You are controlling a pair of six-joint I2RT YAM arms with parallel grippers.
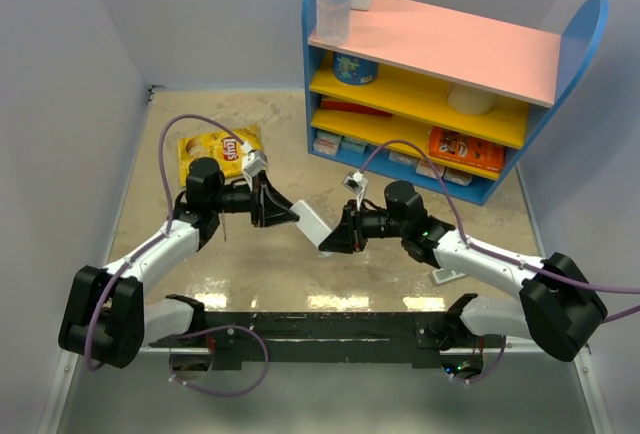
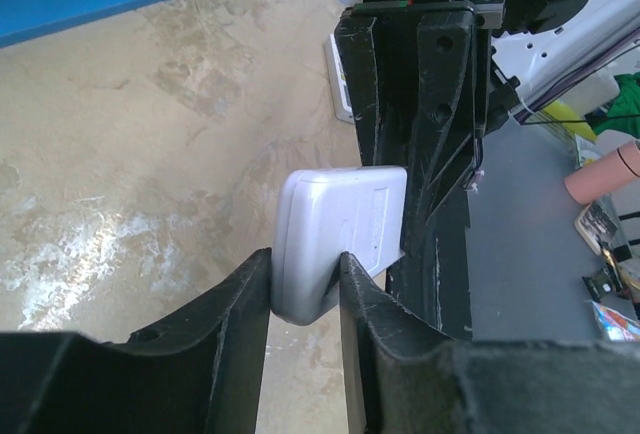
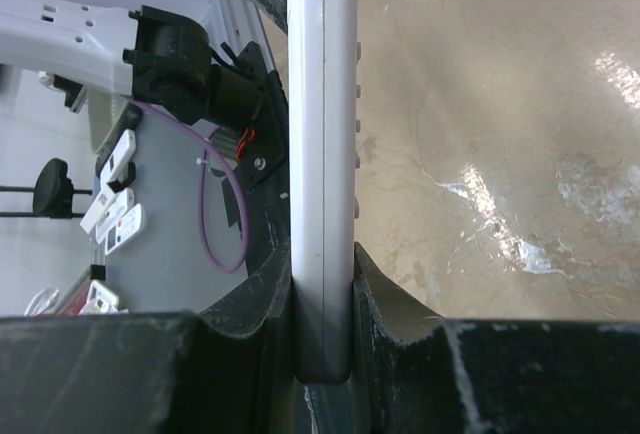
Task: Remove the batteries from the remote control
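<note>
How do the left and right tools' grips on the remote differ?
The left tool pinches the remote control near one end, its broad face toward that wrist camera; the right tool clamps the other end across its thin side. The left tool reaches in from the left, the right tool from the right. Both are shut on it, holding it off the table.

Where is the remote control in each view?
Top external: the remote control lies slanted at picture centre.
Left wrist: lower centre, only its rounded end showing.
Right wrist: an upright bar at centre, seen edge on.
Shared landmark: the marbled beige table beneath it.
</note>
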